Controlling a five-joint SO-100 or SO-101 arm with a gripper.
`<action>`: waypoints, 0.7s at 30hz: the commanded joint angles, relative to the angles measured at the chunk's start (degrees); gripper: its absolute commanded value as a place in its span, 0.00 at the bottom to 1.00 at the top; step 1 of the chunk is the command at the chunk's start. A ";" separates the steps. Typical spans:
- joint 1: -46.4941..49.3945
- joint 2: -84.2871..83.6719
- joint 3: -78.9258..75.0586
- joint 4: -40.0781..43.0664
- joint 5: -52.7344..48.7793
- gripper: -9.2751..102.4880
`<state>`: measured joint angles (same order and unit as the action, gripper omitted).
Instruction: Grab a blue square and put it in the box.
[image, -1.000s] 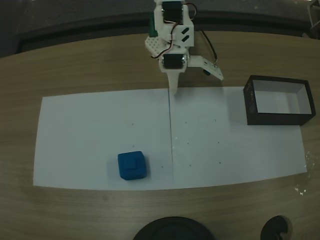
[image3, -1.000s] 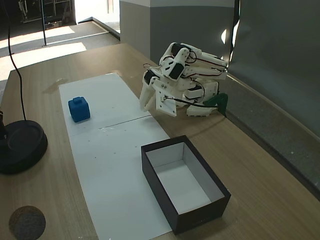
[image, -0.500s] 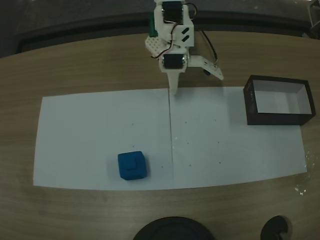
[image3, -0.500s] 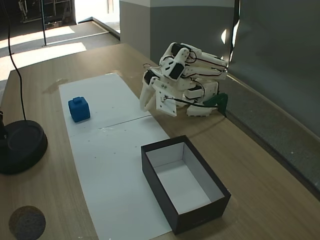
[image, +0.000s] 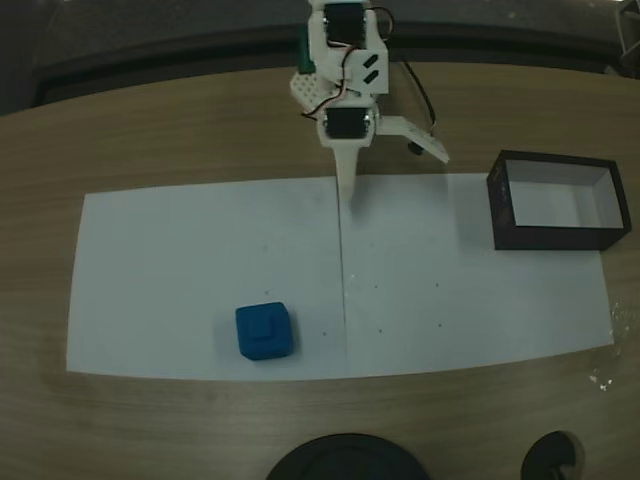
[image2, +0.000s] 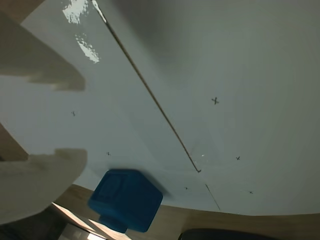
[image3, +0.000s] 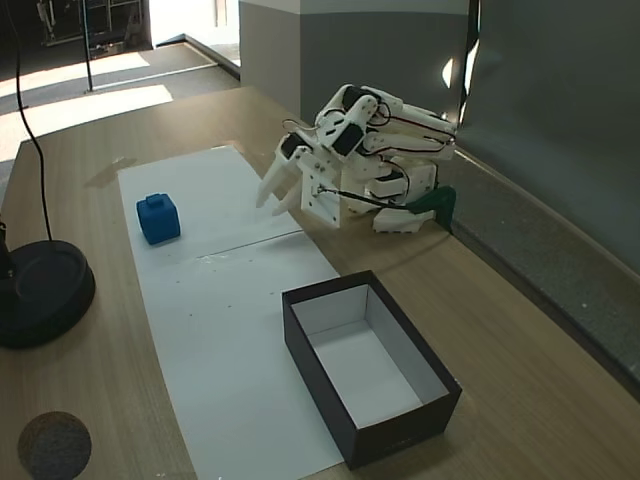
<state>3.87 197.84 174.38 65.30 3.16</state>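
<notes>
The blue square (image: 264, 331) is a small blue cube sitting on white paper at the near left in a fixed view, with a raised stud on its top. It also shows far left on the paper (image3: 158, 218) and low in the wrist view (image2: 125, 200). The box (image: 550, 238), black-walled with a white floor, stands at the right end of the paper and appears empty (image3: 312, 372). My gripper (image: 350, 190) hangs at the paper's back edge, well away from both. Its two white fingers stand a little apart with nothing between them (image2: 82, 120), tips raised off the sheet (image3: 280, 195).
Two white paper sheets (image: 200, 260) meet at a seam on the wooden table. A black round base (image3: 40, 290) sits near the cube's side, at the table's front edge (image: 345, 462). A small dark disc (image3: 55, 445) lies beside it. The arm's base (image3: 400, 190) stands at the table's back edge.
The gripper has lifted off the paper and reached slightly out over the sheet, fingertips pointing toward the cube. The cube and the box have not moved.
</notes>
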 joint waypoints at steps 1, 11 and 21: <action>2.81 1.32 -6.33 -2.99 -8.26 0.27; 3.43 -20.83 -28.13 -5.10 -11.95 0.34; 3.60 -83.76 -76.11 8.35 -13.27 0.36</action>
<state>7.21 124.28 111.62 71.19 -9.93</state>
